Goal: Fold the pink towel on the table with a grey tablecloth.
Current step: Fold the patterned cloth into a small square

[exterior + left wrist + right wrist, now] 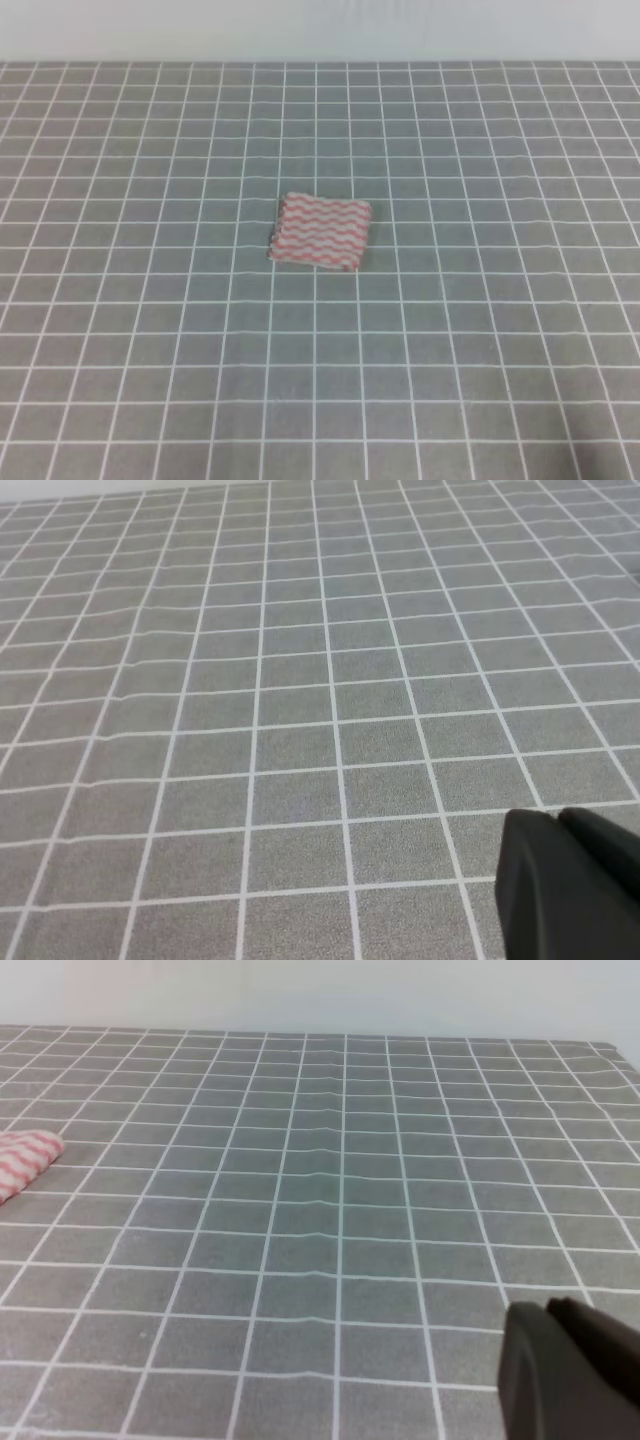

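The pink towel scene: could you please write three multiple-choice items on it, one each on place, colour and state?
1. Where does the pink towel lie in the high view?
A. Near the middle of the table
B. At the far right edge
C. Hanging off the front

2. What marks the grey tablecloth?
A. Black dots
B. Thin white grid lines
C. Red stripes

3. What state is the towel in?
A. Spread out wide
B. Held up by a tool
C. Lying as a small compact rectangle, untouched

Answers: 1 A, grid squares surround it on all sides. 2 B, white lines form squares. 3 C, no tool is near it.
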`<state>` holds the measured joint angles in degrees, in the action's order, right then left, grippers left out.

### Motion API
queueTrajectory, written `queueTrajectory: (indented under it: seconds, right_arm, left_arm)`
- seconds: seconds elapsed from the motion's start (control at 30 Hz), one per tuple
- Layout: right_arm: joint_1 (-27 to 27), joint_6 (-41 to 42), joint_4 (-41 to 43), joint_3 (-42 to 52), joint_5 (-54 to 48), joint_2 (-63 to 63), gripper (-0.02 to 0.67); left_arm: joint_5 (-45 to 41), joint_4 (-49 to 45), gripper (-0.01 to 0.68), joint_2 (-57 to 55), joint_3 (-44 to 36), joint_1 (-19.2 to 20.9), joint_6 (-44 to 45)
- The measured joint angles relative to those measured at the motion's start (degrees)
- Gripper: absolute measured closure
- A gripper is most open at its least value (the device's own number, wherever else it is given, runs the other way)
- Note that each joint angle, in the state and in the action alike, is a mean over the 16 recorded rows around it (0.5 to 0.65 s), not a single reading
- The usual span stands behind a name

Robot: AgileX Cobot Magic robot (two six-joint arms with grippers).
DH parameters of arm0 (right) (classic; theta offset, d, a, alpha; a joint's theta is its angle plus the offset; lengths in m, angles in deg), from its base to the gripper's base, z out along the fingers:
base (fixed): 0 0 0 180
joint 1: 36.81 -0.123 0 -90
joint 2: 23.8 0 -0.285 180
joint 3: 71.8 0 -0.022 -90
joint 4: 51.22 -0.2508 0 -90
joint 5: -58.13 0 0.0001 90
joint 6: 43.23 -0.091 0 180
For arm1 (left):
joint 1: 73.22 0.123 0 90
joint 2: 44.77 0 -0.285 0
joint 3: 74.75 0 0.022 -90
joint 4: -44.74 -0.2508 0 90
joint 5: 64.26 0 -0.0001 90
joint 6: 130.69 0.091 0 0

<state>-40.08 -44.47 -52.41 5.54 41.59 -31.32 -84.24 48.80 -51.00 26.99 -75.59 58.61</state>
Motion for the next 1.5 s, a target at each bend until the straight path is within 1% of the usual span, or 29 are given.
queueTrajectory:
  seconds: [1.5]
  right_arm:
    - [0.5,0.0,0.0,0.0,0.4,0.5,0.666]
  left_arm:
    - [-0.3,0.1,0.673,-0.4,0.5,0.0,-0.1]
